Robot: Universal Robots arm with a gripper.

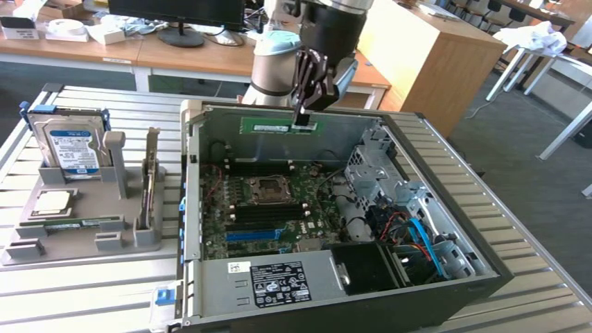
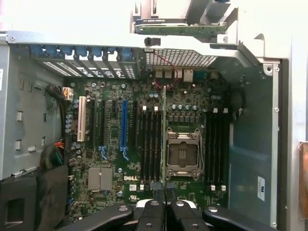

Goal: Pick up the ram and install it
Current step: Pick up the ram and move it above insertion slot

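My gripper [image 1: 303, 121] hangs over the back wall of the open computer case [image 1: 199, 208], shut on the ram [image 1: 274, 127]. The ram is a long green stick held level by its end, above the motherboard [image 1: 277, 232]. In the wrist view the ram [image 2: 164, 134] shows edge-on as a thin green line running out from between the black fingertips [image 2: 155, 208] of the gripper [image 2: 164, 201]. It lies over the board between the black memory slots [image 2: 148, 144] and the processor socket [image 2: 183, 154], apart from both.
A grey holder [image 1: 83, 239] stands at the exterior view's left with a hard drive [image 1: 74, 142], a square silver chip [image 1: 53, 202] and an upright card [image 1: 148, 187]. Inside the case are a power supply [image 1: 277, 281], a drive cage [image 1: 370, 173] and cables [image 1: 416, 236].
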